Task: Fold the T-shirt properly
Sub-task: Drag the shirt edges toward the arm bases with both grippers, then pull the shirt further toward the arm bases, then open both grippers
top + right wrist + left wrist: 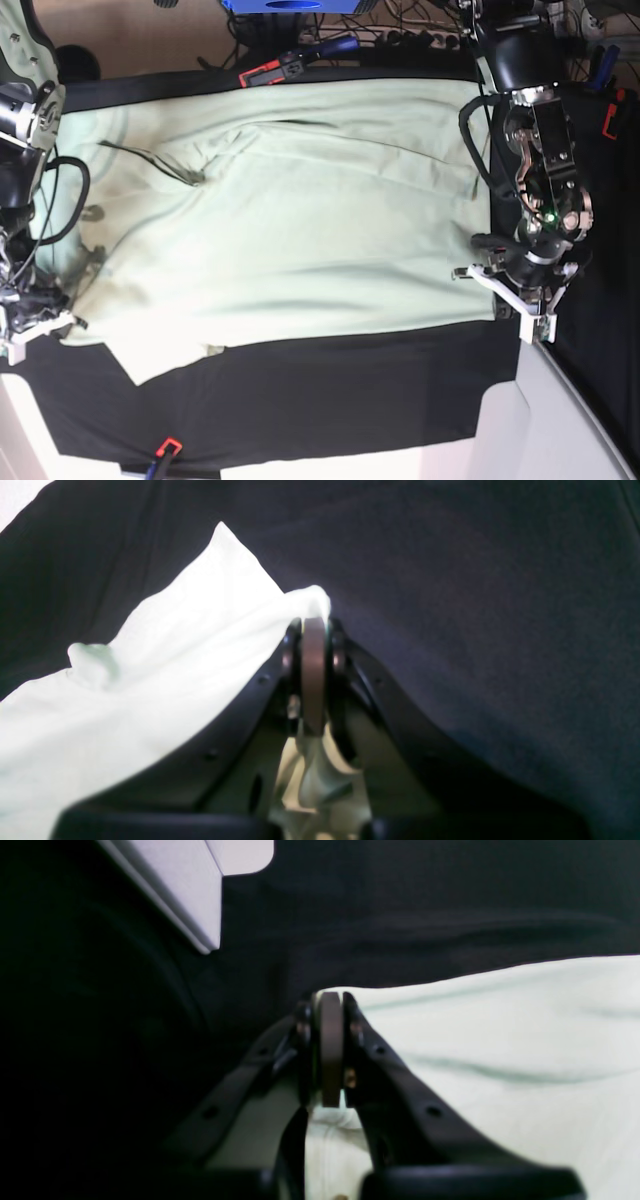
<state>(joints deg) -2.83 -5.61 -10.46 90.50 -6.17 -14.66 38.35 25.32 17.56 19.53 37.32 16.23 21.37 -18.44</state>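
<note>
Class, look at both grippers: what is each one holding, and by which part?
Both hold the T-shirt. The left gripper pinches its edge by the black cloth; the right gripper pinches a bunched corner.

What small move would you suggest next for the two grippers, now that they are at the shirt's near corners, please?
Probably lift both together and carry the near edge across. The left gripper and right gripper look shut on corners of the pale mint-green cotton T-shirt, which lies flat and spread on the black cloth.
</note>
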